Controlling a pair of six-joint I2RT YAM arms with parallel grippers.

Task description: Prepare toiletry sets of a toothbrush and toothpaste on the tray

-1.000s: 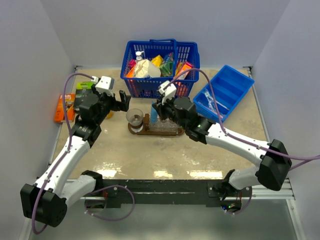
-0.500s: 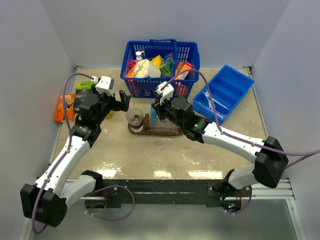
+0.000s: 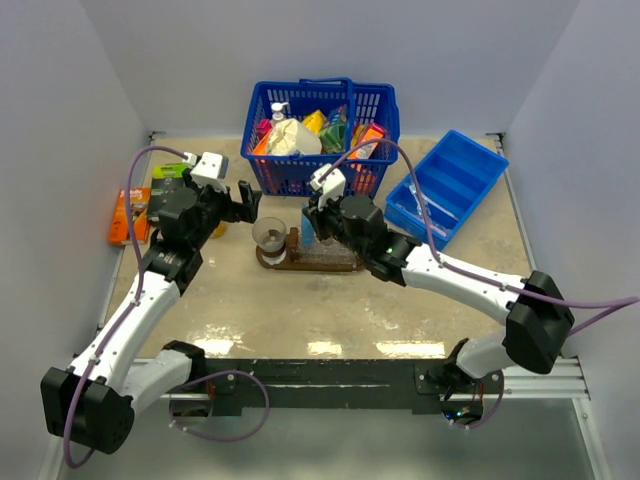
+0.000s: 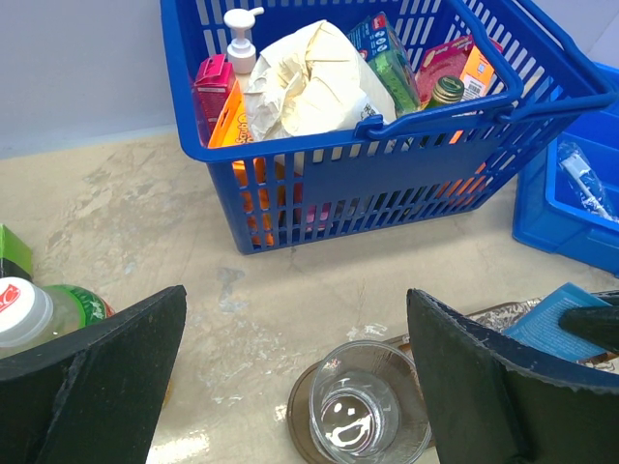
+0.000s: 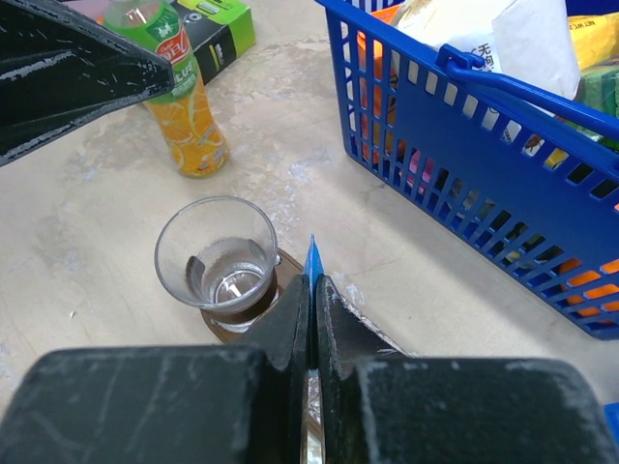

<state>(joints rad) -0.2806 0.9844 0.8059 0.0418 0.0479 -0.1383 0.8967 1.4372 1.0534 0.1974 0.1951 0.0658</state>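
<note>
My right gripper (image 3: 309, 224) is shut on a flat blue toothpaste tube (image 5: 311, 257) and holds it upright over the left part of the dark brown wooden tray (image 3: 330, 266). The tube stands just right of a clear glass cup (image 5: 217, 254) on the tray's left end (image 5: 221, 332). The tube also shows in the left wrist view (image 4: 559, 311). My left gripper (image 3: 243, 204) is open and empty, hovering just left of and behind the cup (image 4: 368, 411). A pale clear-wrapped item (image 4: 583, 180) lies in the blue bin; I cannot tell whether it is the toothbrush.
A blue basket (image 3: 320, 135) full of goods stands right behind the tray. The blue plastic bin (image 3: 450, 185) is at the back right. An orange drink bottle (image 5: 187, 114) stands left of the cup, with a green box (image 3: 170, 172) and an orange packet (image 3: 128, 215) further left.
My right gripper has hardly moved with the blue tube. The left arm has not moved.
</note>
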